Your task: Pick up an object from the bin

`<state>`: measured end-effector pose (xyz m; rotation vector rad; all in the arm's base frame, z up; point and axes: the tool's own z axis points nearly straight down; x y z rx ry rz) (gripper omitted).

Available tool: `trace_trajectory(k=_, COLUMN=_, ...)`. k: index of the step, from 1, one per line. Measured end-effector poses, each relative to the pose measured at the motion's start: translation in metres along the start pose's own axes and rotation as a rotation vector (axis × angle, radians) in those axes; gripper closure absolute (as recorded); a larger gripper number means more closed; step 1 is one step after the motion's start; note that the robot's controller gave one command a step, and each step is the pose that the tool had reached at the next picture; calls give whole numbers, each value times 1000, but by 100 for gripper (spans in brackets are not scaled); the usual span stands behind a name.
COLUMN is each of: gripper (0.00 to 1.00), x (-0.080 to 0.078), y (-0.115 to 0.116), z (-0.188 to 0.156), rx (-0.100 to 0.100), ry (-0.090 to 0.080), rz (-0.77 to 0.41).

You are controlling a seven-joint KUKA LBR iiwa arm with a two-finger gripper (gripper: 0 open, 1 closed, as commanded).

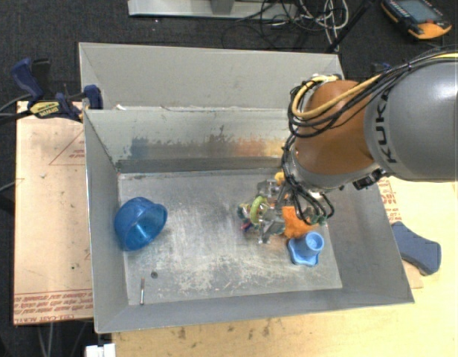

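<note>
My gripper (pixel 266 213) is low over the bin floor, right of the middle, under the orange wrist cover. A small green, yellow and purple thing (pixel 250 213) lies against its left side; whether it is gripped I cannot tell. An orange lump (pixel 293 223) sits just to the gripper's right. A small light-blue plastic piece (pixel 306 249) lies in front of the orange lump, toward the bin's near right.
A blue bowl-shaped cup (pixel 139 224) lies on its side at the bin's left. A thin metal pin (pixel 142 291) rests near the front left corner. The arm and its cables hang over the bin's right rear part.
</note>
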<state>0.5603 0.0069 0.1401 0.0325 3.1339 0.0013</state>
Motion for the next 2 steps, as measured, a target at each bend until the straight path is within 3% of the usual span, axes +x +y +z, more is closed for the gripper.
trace_trajectory(k=1, gripper=100, x=3, y=0, z=-8, rx=0, ry=9, rz=12)
trace_trajectory(k=2, gripper=100, x=5, y=-2, z=-68, rx=0, ry=11, rz=-5)
